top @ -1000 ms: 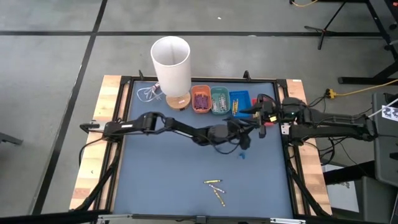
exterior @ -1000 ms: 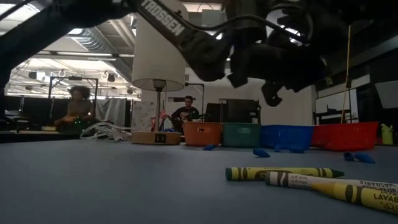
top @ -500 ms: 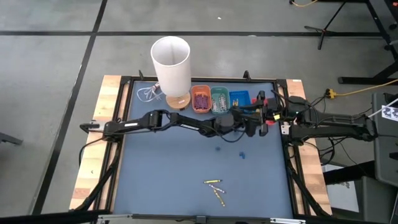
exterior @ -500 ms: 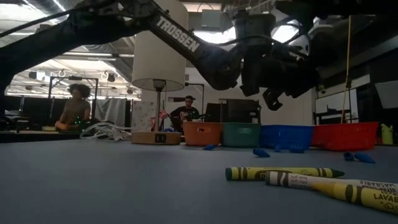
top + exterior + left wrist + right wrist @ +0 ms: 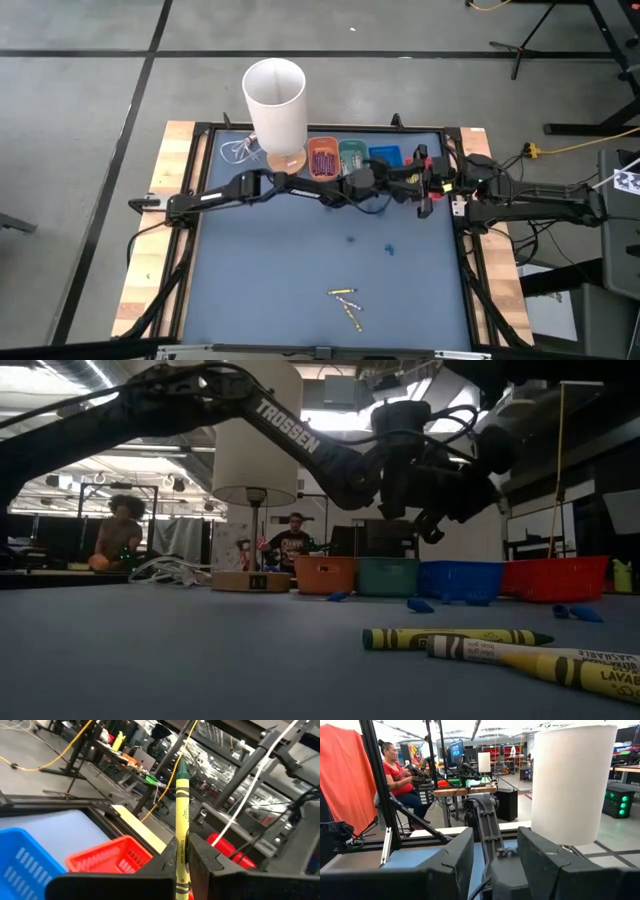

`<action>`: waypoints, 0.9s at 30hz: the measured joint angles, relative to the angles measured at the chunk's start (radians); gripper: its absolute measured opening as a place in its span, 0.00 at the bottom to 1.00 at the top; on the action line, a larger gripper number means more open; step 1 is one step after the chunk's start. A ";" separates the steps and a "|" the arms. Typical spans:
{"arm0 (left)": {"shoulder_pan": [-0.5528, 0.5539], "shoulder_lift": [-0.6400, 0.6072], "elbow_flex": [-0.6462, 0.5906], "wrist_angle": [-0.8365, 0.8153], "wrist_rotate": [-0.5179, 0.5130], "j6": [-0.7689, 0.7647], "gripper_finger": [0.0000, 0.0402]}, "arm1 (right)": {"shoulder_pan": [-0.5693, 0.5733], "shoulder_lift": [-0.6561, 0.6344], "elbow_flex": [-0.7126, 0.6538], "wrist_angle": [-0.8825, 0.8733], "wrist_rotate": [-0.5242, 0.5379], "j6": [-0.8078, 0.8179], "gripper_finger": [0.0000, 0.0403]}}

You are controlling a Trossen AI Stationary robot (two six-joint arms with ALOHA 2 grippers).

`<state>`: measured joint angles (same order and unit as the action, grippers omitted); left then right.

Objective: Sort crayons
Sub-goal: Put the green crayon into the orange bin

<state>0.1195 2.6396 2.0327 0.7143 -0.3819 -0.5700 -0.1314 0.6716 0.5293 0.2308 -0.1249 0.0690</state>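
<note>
While the left end effector (image 5: 182, 870) is clamped on a yellow crayon (image 5: 181, 820) above the trays, next it needs the matching tray; right end effector (image 5: 492, 865) waits open.

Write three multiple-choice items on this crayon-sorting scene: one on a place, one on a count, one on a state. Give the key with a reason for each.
1. Where is the left hand?
A. over the loose crayons at the near edge
B. above the row of trays at the far edge
C. beside the white cylinder

2. How many small trays show in a row in the low view?
A. two
B. four
C. six

3. What is the state of the left hand?
A. shut on a yellow crayon
B. open and empty
C. shut on a blue bit

Key: 1 B, the high view shows it up by the trays. 2 B, orange, green, blue and red stand side by side. 3 A, the left wrist view shows the crayon sticking out from between its fingers.
</note>
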 joint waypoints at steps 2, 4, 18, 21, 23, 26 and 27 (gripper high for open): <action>-0.006 0.000 0.000 0.000 0.002 -0.001 0.02 | 0.000 0.000 0.000 0.007 0.000 0.000 0.38; -0.013 0.000 0.000 0.000 0.004 0.013 0.02 | 0.000 0.000 0.000 0.007 0.000 0.000 0.38; -0.025 0.000 0.001 -0.094 0.044 0.136 0.02 | 0.000 -0.090 0.000 -0.262 0.331 0.062 0.38; -0.024 0.000 0.001 -0.094 0.044 0.136 0.02 | 0.000 -0.131 0.000 -0.373 0.445 0.079 0.38; -0.024 0.000 0.001 -0.094 0.043 0.136 0.02 | 0.000 -0.156 0.000 -0.435 0.506 0.122 0.38; -0.024 0.000 0.001 -0.093 0.043 0.136 0.02 | 0.000 -0.186 0.000 -0.536 0.594 0.177 0.38; -0.024 0.000 0.001 -0.093 0.043 0.136 0.02 | 0.000 -0.192 0.000 -0.568 0.616 0.200 0.38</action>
<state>0.0952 2.6396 2.0335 0.6209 -0.3386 -0.4339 -0.1314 0.4792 0.5289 -0.3372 0.4911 0.2688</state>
